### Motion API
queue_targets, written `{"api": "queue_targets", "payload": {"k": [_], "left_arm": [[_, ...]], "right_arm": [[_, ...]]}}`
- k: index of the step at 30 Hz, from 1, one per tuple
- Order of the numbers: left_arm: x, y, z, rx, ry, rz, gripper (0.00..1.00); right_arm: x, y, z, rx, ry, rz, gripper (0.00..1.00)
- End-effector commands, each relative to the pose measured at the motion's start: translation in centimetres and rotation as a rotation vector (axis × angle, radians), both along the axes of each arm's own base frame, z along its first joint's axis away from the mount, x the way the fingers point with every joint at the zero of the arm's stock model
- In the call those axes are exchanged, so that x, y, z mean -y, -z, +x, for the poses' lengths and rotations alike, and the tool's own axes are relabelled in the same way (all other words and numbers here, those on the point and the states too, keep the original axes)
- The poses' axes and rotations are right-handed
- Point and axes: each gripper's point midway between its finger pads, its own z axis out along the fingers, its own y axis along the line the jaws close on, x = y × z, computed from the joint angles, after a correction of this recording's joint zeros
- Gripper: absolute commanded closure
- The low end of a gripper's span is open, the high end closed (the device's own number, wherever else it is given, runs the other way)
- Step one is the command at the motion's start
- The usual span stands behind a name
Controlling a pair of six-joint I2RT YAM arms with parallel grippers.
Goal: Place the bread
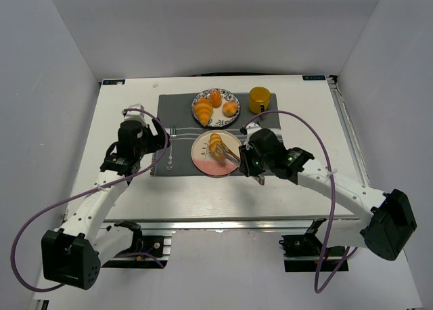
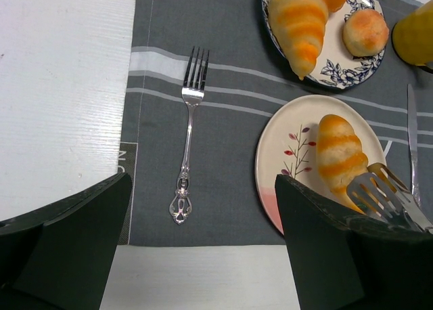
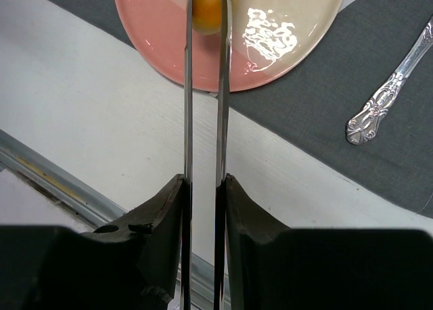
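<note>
The pink plate (image 1: 201, 163) is hemmed by the fork (image 2: 187, 137) at left, the patterned plate (image 2: 329, 72) just behind, and tongs (image 1: 231, 154) held by the right hand (image 3: 203, 188) over its right side, with open tabletop (image 1: 203, 196) in front.

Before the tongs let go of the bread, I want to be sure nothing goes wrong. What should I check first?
1. Bread is over the near plate: ok.
2. Bread is fully resting on the plate: cannot tell, as no view shows its underside.
3. Tongs are closed on the bread's near end, with the right gripper shut on them: ok.
4. Nothing else lies on that plate: ok.
5. Left gripper is out of the way: ok. It is open, above the mat by the fork, apart from the plate.
</note>
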Motion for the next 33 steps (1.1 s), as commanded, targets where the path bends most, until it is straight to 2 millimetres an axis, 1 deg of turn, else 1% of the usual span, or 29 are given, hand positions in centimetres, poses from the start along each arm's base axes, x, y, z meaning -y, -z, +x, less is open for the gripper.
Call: {"api": "queue_targets", "payload": {"k": [1,7,12,16,21,26,33], "left_arm": [[-0.1,-1.1,-0.4,0.031,-0.003,-0.016,0.02],[-0.2,-1.4,-0.4,0.039,-0.009,-0.016,0.02],[-0.2,-1.2,-0.5,0.031,-0.008,-0.015,0.02],[-0.1,-1.3,-0.4,0.033,-0.007,-0.016,0.02],[-0.1,-1.1,-0.5,0.03,-0.005,-0.015,0.02],[-0.2,-1.1,-0.6,0.03,-0.005,-0.016,0.02],[-0.2,-1.1,-0.6,0.028,-0.006,-0.017,0.02]], "right_arm": [[-0.5,-1.7,0.8,0.064,0.011,0.042,0.67],[-0.2,-1.5,0.5,0.053,0.011,0.034,0.64],[0.0,-1.1,0.2,0.046,0.012,0.03,0.61],[0.0,-1.1,0.0,0.042,0.013,0.033,0.55],[0.0,-1.1,-0.1,0.04,0.015,0.036,0.54],[0.0,-1.4,-0.1,0.046,0.013,0.043,0.47],[0.1,-1.6,-0.3,0.045,0.016,0.052,0.47]]}}
